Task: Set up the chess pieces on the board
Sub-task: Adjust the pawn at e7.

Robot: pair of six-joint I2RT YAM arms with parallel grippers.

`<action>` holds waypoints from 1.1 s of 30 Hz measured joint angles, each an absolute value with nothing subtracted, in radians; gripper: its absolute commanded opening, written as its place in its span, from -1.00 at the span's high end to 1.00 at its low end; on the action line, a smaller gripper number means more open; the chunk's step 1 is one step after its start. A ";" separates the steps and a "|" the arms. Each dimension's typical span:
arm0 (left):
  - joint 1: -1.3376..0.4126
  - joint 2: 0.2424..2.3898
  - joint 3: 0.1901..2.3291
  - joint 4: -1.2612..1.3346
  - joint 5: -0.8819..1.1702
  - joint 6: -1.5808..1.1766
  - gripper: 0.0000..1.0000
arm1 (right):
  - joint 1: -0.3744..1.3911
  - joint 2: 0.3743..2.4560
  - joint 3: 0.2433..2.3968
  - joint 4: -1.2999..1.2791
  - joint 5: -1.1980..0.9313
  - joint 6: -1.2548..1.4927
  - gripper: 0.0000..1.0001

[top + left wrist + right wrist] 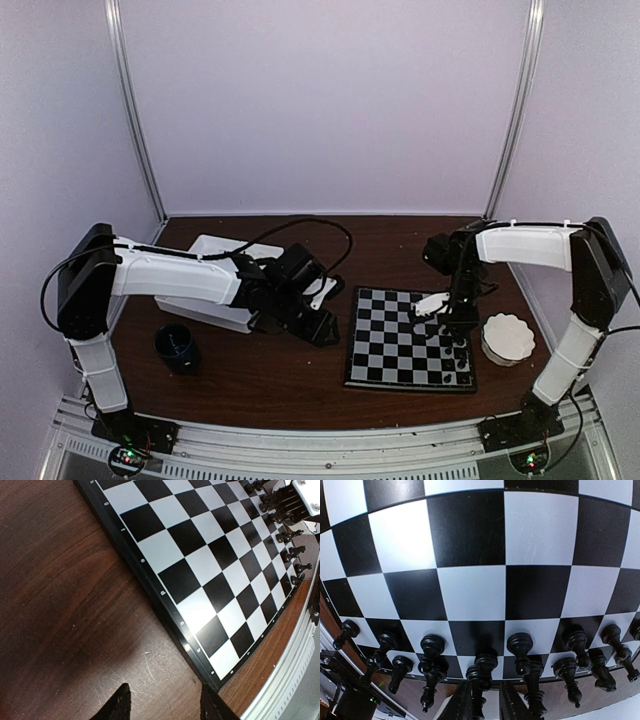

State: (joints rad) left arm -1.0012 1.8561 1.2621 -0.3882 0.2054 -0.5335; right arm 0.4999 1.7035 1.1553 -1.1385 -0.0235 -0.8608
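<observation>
Left pincer (166,706) parted, right pincer (485,704) low.

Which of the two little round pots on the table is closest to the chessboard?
The white scalloped bowl, just off the right edge of the board. The dark cup stands far off to the left.

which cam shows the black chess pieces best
Right wrist: the black chess pieces fill its lower half, shapes distinct. Left wrist catches several small at the board's far edge; top external shows only dark specks.
</observation>
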 measured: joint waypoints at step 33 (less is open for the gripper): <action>-0.995 1.860 1.241 -0.367 0.229 -0.552 0.04 | 0.558 1.715 1.163 -1.127 -0.040 -0.834 0.90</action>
State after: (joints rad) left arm -0.9955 1.8599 1.2411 -0.3668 0.2287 -0.5518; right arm 0.5579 1.7153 1.1633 -1.1267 -0.0402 -0.8341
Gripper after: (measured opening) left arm 0.478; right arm 0.052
